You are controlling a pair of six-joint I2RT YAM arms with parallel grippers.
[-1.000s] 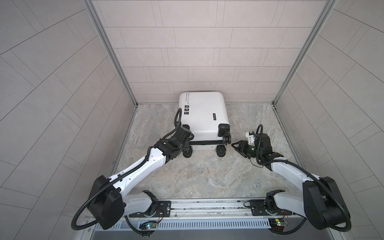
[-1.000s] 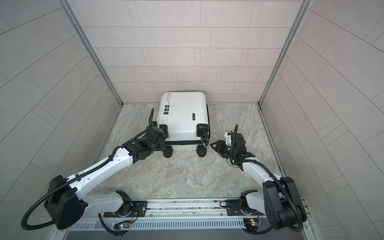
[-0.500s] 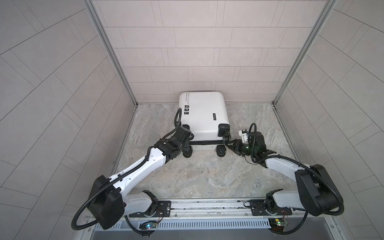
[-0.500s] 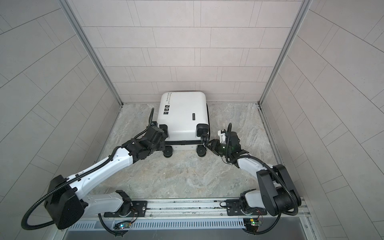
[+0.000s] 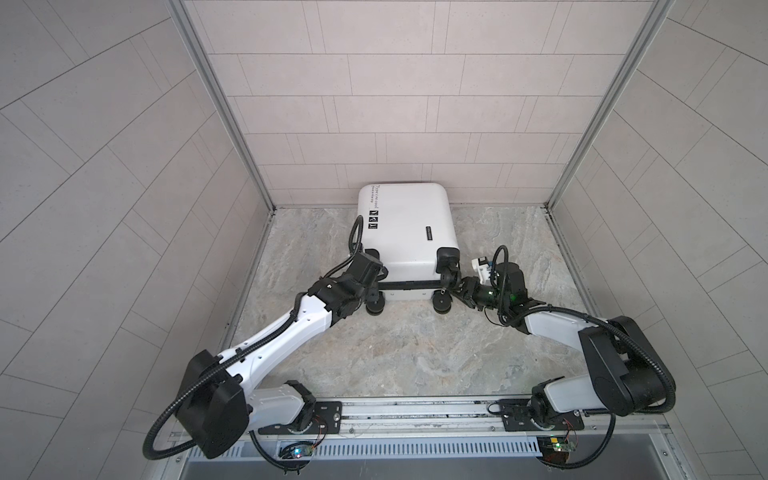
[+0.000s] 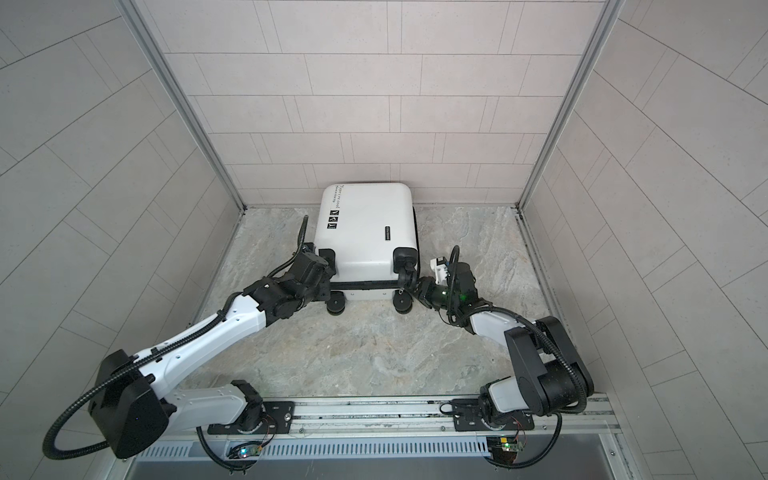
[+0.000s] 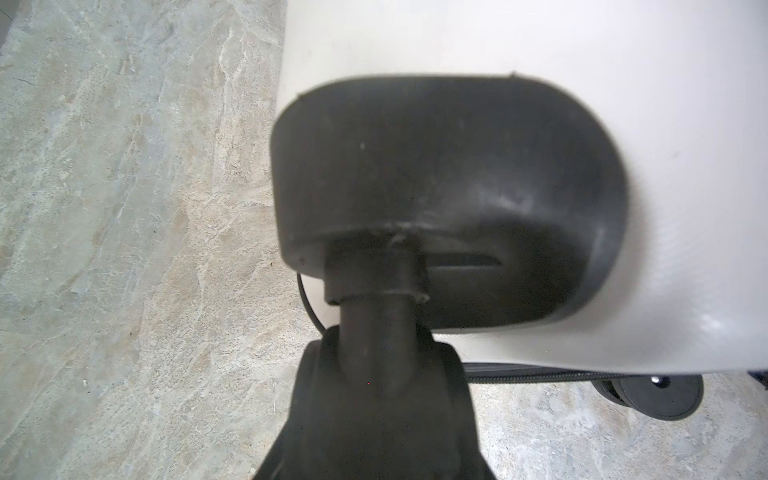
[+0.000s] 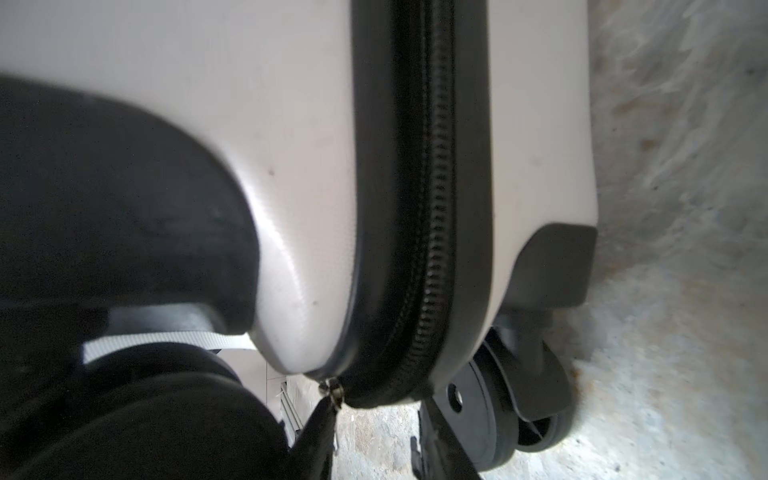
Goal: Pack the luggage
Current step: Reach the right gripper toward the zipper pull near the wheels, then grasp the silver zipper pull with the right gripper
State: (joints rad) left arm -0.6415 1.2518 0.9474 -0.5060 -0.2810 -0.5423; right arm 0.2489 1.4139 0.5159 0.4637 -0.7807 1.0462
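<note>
top view: luggage (image 5: 407,224) between left hand (image 5: 375,281), right hand (image 5: 452,283).

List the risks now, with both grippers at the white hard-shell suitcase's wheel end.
The small metal zipper pull sits close by the right gripper; a pinch may slip off it. The white hard-shell suitcase lies on smooth marbled floor, so tugging may drag it. The left gripper crowds a black wheel and could snag.

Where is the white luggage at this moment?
In both top views the luggage lies closed at the back middle of the floor, close to the rear wall, with the left pincer and right pincer at its wheeled corners.
</note>
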